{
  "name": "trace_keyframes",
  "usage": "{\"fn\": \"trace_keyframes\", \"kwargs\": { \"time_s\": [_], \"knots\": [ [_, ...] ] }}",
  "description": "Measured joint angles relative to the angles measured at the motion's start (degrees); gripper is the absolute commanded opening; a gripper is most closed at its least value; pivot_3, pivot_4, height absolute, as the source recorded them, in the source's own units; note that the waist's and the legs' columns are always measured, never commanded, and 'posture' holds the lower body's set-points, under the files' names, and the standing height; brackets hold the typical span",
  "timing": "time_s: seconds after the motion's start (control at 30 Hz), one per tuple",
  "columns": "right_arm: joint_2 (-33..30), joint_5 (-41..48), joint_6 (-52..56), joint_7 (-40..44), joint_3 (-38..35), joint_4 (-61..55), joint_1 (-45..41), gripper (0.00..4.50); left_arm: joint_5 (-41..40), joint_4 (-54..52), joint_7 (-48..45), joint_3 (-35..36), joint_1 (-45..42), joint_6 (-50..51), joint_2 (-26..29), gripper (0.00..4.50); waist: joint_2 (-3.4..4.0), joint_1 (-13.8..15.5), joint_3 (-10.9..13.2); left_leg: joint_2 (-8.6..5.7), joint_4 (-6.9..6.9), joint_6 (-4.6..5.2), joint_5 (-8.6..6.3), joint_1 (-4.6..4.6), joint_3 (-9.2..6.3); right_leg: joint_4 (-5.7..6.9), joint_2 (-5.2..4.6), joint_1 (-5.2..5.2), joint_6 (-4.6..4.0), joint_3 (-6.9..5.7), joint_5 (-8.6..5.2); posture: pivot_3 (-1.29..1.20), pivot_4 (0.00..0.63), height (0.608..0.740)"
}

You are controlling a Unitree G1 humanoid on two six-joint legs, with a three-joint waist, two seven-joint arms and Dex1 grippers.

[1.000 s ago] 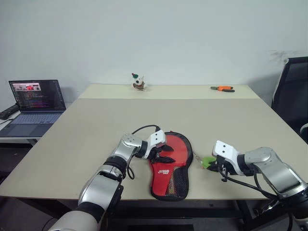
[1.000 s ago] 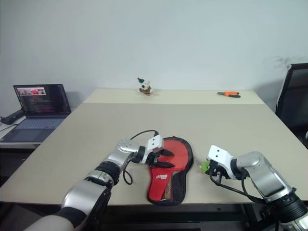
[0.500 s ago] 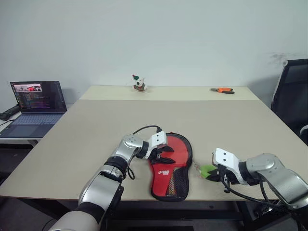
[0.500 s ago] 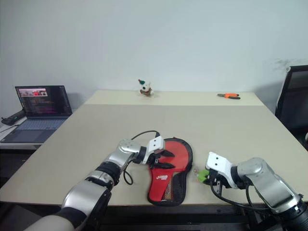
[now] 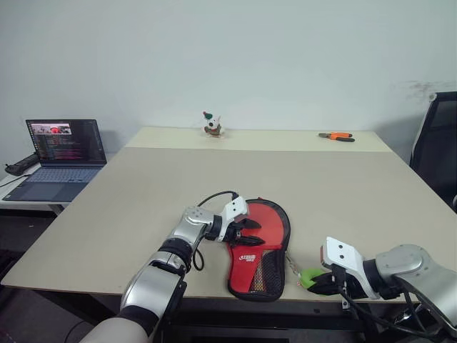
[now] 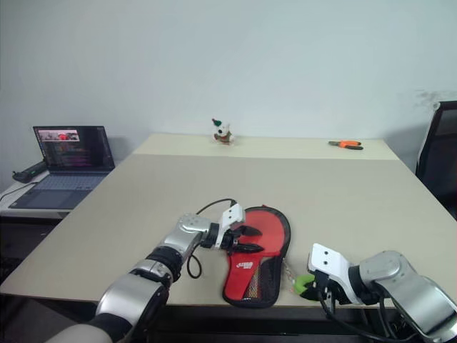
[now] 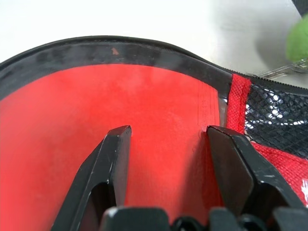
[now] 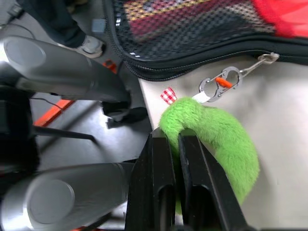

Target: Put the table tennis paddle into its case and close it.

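In the head views, the case [image 5: 258, 251] is being kept flat near the front edge of the table [image 5: 143, 193], with its round end toward the table's middle and its narrow end at the edge. The left gripper [image 5: 246, 230] is being laid over the case's round red part, fingers spread, probably so that the pouch is steadied while its zip is drawn. The right gripper [image 5: 319, 281] is being held just beside the case's right edge, pressed together on the lime green ring tag [image 5: 308, 275]. In the left wrist view, the spread black fingers [image 7: 108, 168] are being set on the red face inside the case's black rim; that face is judged to be the table tennis paddle [image 7: 96, 130] lying in the case, though it cannot be told apart from the fabric with certainty. In the right wrist view, the ring tag is being pinched between the shut fingers [image 8: 161, 168], and a small metal clip [image 8: 219, 83] is linking it to the zip by the case's mesh edge, presumably so that the zip can be drawn closed.
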Motion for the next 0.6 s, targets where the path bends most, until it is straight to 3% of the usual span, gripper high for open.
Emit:
{"fn": "trace_keyframes", "kwargs": {
  "time_s": [0.3,0.6],
  "knots": [
    [-5.7,7.1,1.3,2.7,-1.6,-7.4,5.6,0.05,0.0,-0.3,1.9,0.0,0.8,0.6,-0.5,2.71,0.17,0.2,-0.2,0.07,-0.04,-0.02,-0.05,0.37,-0.32,-0.69,-0.05,0.85,0.01,-0.54,-0.01,0.0,0.15,0.74],
    [-3.1,11.3,4.8,-1.5,0.6,-13.3,7.1,0.05,0.1,-0.2,2.9,0.0,0.2,1.3,-1.6,2.71,0.17,1.1,-0.2,0.0,-0.05,-0.05,-0.06,0.31,-0.67,-0.77,-0.34,0.89,0.01,-0.74,-0.03,0.0,0.15,0.74]
  ]
}}
